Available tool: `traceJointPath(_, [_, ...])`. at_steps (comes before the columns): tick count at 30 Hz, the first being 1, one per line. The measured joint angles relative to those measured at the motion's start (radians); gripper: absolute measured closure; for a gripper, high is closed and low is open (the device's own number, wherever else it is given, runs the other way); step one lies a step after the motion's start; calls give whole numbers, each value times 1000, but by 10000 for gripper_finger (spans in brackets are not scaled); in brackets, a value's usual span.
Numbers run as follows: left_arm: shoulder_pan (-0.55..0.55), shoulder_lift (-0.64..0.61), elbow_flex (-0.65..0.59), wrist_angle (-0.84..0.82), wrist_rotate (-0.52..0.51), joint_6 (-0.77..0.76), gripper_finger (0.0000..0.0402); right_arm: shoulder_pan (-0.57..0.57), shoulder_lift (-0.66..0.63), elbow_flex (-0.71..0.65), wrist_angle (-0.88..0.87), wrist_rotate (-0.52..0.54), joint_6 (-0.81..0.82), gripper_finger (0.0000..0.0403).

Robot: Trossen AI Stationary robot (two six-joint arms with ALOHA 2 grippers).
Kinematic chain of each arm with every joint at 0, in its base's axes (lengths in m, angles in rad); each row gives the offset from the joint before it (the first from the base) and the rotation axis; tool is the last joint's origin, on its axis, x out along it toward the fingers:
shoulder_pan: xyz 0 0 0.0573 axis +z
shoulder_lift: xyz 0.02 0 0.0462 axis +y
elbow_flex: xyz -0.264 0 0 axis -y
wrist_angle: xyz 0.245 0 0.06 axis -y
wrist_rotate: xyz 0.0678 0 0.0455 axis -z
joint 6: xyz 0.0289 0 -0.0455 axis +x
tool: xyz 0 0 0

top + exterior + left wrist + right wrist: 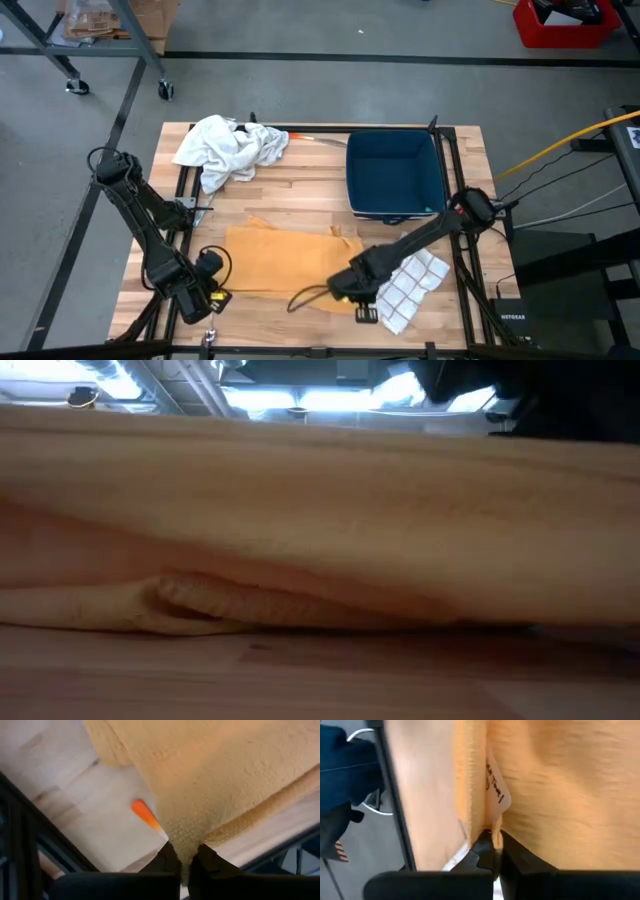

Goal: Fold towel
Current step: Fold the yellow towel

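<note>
A tan towel [285, 260] lies spread on the middle of the wooden table; in the low view the towel [300, 530] fills the width, with a fold [200, 600] resting on the tabletop. My left gripper [212, 295] is shut on its near left corner. My right gripper [350, 290] is shut on its near right corner, beside a white label [496, 795]. My left gripper pinches the towel's near left corner [186, 851] between its two fingers, coming steeply from above. The cloth spreads away from the fingertips; one layer or several, I cannot tell. My right gripper pinches the towel's hemmed edge [494, 831] just below the label, between its two fingers, pointing steeply down.
A crumpled white cloth [230, 148] lies at the far left. A dark blue bin [395, 175] stands at the far right. A white checked cloth [412, 285] lies at the near right, next to my right arm. An orange-tipped tool [300, 136] lies by the far edge.
</note>
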Motion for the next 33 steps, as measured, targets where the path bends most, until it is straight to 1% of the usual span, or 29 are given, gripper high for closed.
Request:
traceJointPath(3, [1,0,0,-34,-24,-31,401,-34,-2,0,-52,-2,-4,395])
traceJointPath(7, [16,0,0,-65,-102,-77,402,-66,-2,0,-120,-18,-5,395])
traceJointPath(9, [33,0,0,-73,-138,-77,402,-80,-2,0,-148,-28,-5,395])
traceJointPath(12, [65,4,0,-79,-150,-56,401,-92,-2,0,-175,-18,-12,395])
traceJointPath(20, [135,97,0,-119,-152,7,401,-96,-2,0,-163,109,-101,395])
traceJointPath(25, [161,156,0,-139,-153,9,401,-96,-2,0,-171,199,-110,393])
traceJointPath(29, [178,196,0,-149,-154,34,401,-95,-2,0,-171,256,-107,369])
traceJointPath(33, [190,230,0,-149,-162,86,397,-95,-2,0,-170,299,-106,323])
